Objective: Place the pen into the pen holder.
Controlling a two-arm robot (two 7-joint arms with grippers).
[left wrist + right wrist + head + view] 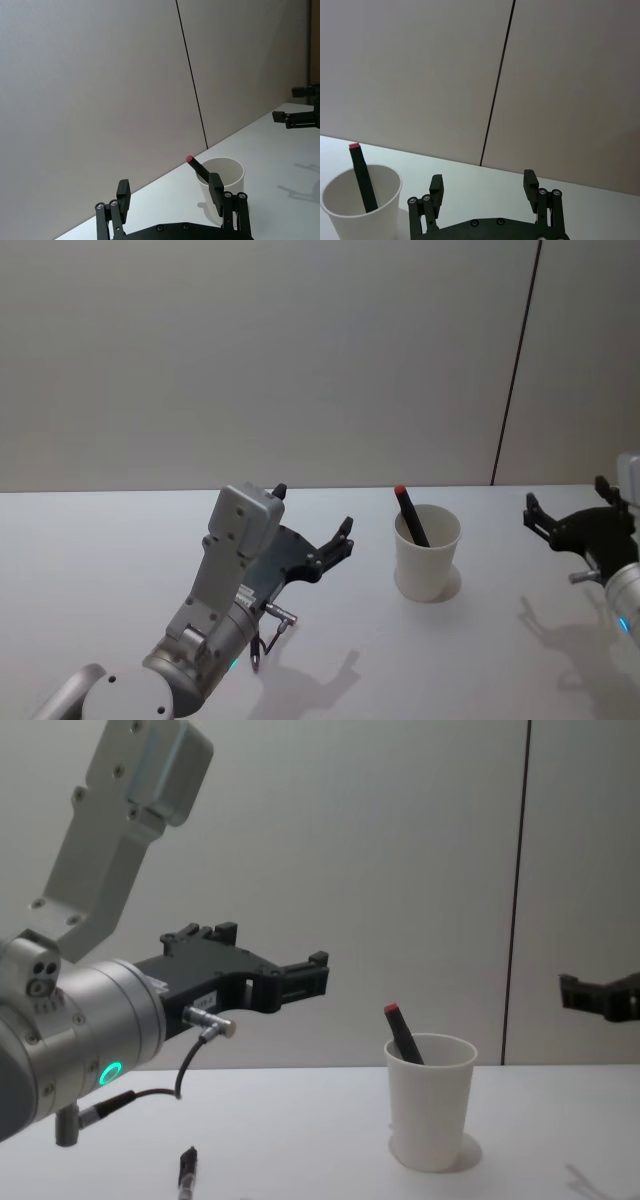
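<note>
White table [100,570] before a seamed grey wall [250,360].

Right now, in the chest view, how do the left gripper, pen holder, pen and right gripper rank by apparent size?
1. left gripper (close to the camera, which enlarges it)
2. pen holder
3. right gripper and pen: alike; one cut by the edge, the other partly in the holder

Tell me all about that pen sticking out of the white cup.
The pen is a slim black stick with a red top end. It stands inside the white paper cup, its top leaning towards the robot's left, its lower part hidden within. The left gripper and right gripper are open and apart from it.
</note>
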